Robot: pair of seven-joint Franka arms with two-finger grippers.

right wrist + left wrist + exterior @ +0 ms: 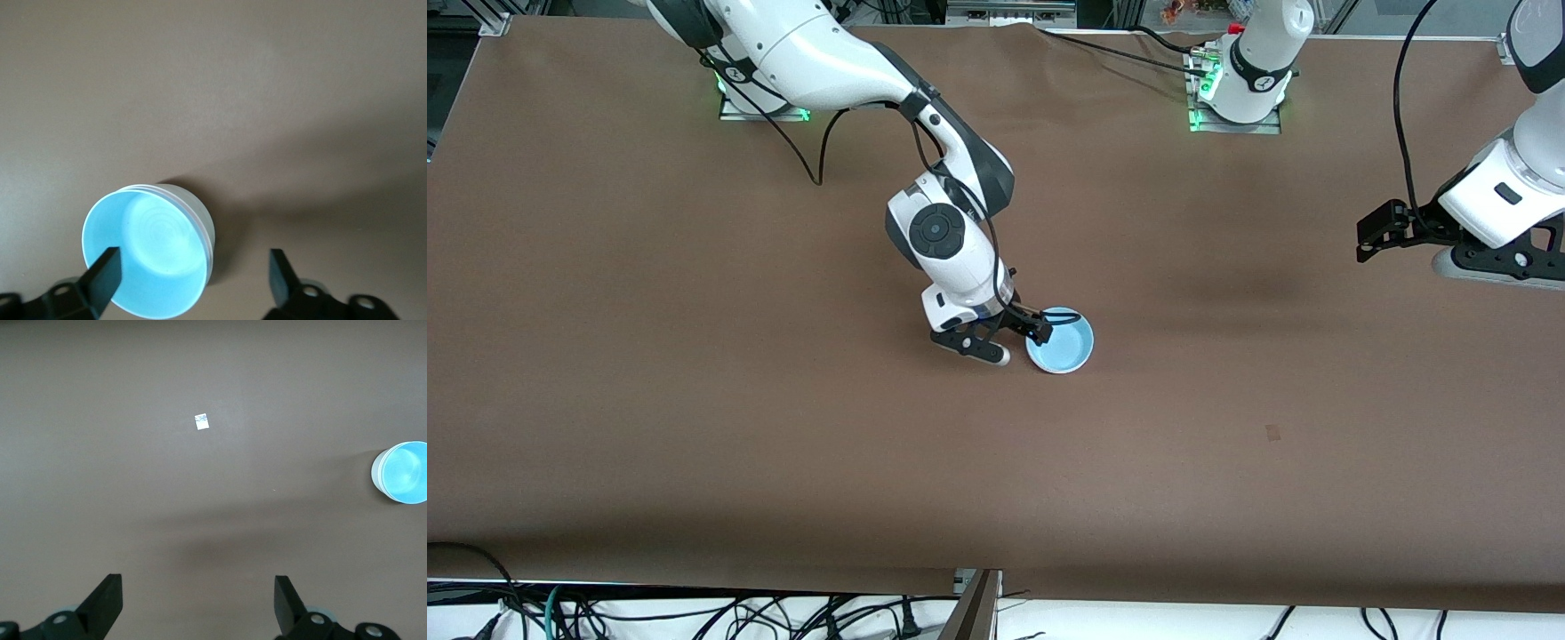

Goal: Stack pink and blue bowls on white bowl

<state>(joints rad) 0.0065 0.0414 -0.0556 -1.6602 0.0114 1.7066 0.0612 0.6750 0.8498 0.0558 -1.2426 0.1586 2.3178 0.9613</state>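
Observation:
The light blue bowl (1062,342) sits nested on top of a stack in the middle of the table. Its white outer wall (204,220) belongs to the white bowl beneath. The pink bowl is hidden. My right gripper (1007,343) is open and low at the stack, with one fingertip (105,270) over the blue bowl's inside and the other beside the stack, so the rim lies between the jaws. My left gripper (1371,240) is open and empty, waiting above the table at the left arm's end. The blue bowl (404,472) also shows in the left wrist view.
The brown table (694,400) has a small pale tag (201,421) lying on it, also faintly seen in the front view (1272,433), nearer to the camera than the left gripper. Cables hang along the table's near edge (783,613).

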